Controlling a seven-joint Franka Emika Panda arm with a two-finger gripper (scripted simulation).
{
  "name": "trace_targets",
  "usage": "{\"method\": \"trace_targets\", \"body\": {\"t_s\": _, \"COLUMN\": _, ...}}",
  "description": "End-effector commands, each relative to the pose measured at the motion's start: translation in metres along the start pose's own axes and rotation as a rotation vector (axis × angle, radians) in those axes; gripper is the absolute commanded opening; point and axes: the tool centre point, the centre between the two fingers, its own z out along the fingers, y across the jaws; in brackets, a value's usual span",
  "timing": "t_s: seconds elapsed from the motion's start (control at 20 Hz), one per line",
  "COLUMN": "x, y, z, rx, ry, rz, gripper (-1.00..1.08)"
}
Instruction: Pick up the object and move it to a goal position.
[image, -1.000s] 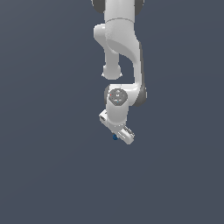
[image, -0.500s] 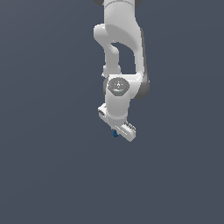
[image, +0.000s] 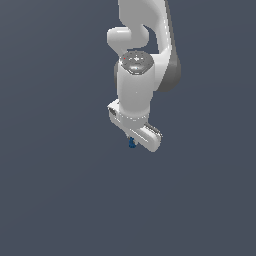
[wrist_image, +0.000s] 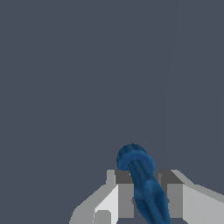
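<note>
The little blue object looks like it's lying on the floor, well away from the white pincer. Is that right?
Not quite. The little blue object is not lying apart from the pincer. The wrist view shows it clamped between the two fingers, and the exterior view shows it poking out just beneath the pincer.

Glossy white arm (image: 137, 90) with rounded links, grey joint cap, dark grey shading, white-and-grey blocky jaws.
</note>
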Motion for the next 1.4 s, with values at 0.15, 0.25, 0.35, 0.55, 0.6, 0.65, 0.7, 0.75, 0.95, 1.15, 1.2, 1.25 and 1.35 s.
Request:
{"method": "trace_targets", "body": {"t_s": 0.15, "x": 0.007, "y": -0.005, "z": -0.062, "rx": -0.001, "ry": 0.000, "rz": 0.000, "gripper": -1.00}}
{"method": "trace_targets", "body": {"t_s": 0.25, "x": 0.009, "y": -0.006, "z": -0.083, "rx": -0.001, "ry": 0.000, "rz": 0.000, "gripper": -1.00}}
{"method": "trace_targets", "body": {"t_s": 0.35, "x": 0.012, "y": -0.008, "z": -0.104, "rx": -0.001, "ry": 0.000, "rz": 0.000, "gripper": -1.00}}
{"method": "trace_targets", "body": {"t_s": 0.55, "x": 0.017, "y": -0.012, "z": -0.143, "rx": -0.001, "ry": 0.000, "rz": 0.000, "gripper": -1.00}}
{"method": "trace_targets", "body": {"t_s": 0.6, "x": 0.018, "y": -0.013, "z": -0.152, "rx": -0.001, "ry": 0.000, "rz": 0.000, "gripper": -1.00}}
{"method": "trace_targets", "body": {"t_s": 0.65, "x": 0.020, "y": -0.014, "z": -0.160, "rx": -0.001, "ry": 0.000, "rz": 0.000, "gripper": -1.00}}
{"method": "trace_targets", "body": {"t_s": 0.7, "x": 0.020, "y": -0.015, "z": -0.168, "rx": -0.001, "ry": 0.000, "rz": -0.001, "gripper": -1.00}}
{"method": "trace_targets", "body": {"t_s": 0.75, "x": 0.022, "y": -0.016, "z": -0.176, "rx": -0.001, "ry": 0.000, "rz": -0.001, "gripper": -1.00}}
{"method": "trace_targets", "body": {"t_s": 0.95, "x": 0.026, "y": -0.019, "z": -0.203, "rx": -0.001, "ry": 0.000, "rz": -0.001, "gripper": -1.00}}
{"method": "trace_targets", "body": {"t_s": 1.15, "x": 0.029, "y": -0.022, "z": -0.222, "rx": 0.000, "ry": 0.000, "rz": -0.001, "gripper": -1.00}}
{"method": "trace_targets", "body": {"t_s": 1.2, "x": 0.029, "y": -0.023, "z": -0.225, "rx": 0.000, "ry": 0.000, "rz": -0.001, "gripper": -1.00}}
{"method": "trace_targets", "body": {"t_s": 1.25, "x": 0.030, "y": -0.023, "z": -0.229, "rx": 0.000, "ry": 0.000, "rz": -0.001, "gripper": -1.00}}
{"method": "trace_targets", "body": {"t_s": 1.35, "x": 0.031, "y": -0.024, "z": -0.234, "rx": 0.000, "ry": 0.000, "rz": -0.001, "gripper": -1.00}}
